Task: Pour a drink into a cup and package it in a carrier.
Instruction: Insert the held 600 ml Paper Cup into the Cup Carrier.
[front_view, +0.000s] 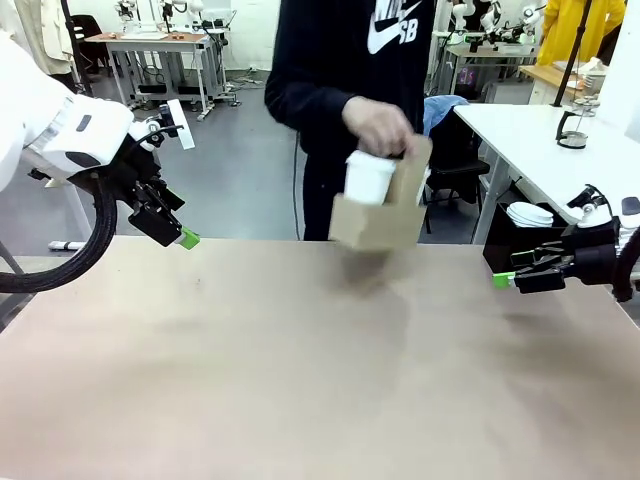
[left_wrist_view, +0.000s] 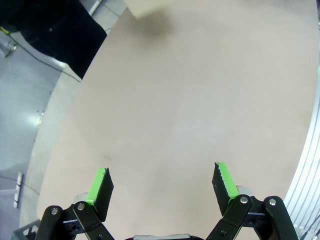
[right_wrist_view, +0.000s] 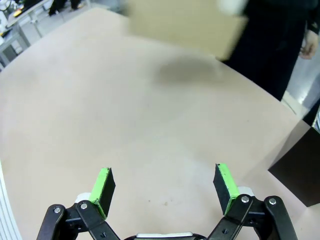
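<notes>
Matte beige and smooth, the counter (front_view: 300, 380) stretches bare across the front view, with a grey workshop floor and white benches beyond its far edge. At that far edge a person in a black sweatshirt holds a brown cardboard cup carrier (front_view: 378, 215) lifted off the surface, motion-blurred, one hand (front_view: 378, 128) gripping the top of its upright handle panel. A tall white paper cup (front_view: 367, 178) with a white plastic lid sits in one of the carrier's holes, on the picture's left of the panel. A soft shadow lies on the counter beneath it.

The left tool (front_view: 176, 232) hangs above the counter's far left corner, its black fingers tipped with green pads; in the left wrist view the left tool (left_wrist_view: 162, 184) stands wide apart over bare surface. The right tool (front_view: 510, 277) is level near the right edge, beside a black box (front_view: 515, 245) holding stacked white lids; the right wrist view shows the right tool (right_wrist_view: 165, 184) spread wide, nothing between its pads, the blurred carrier (right_wrist_view: 185, 25) far ahead.
</notes>
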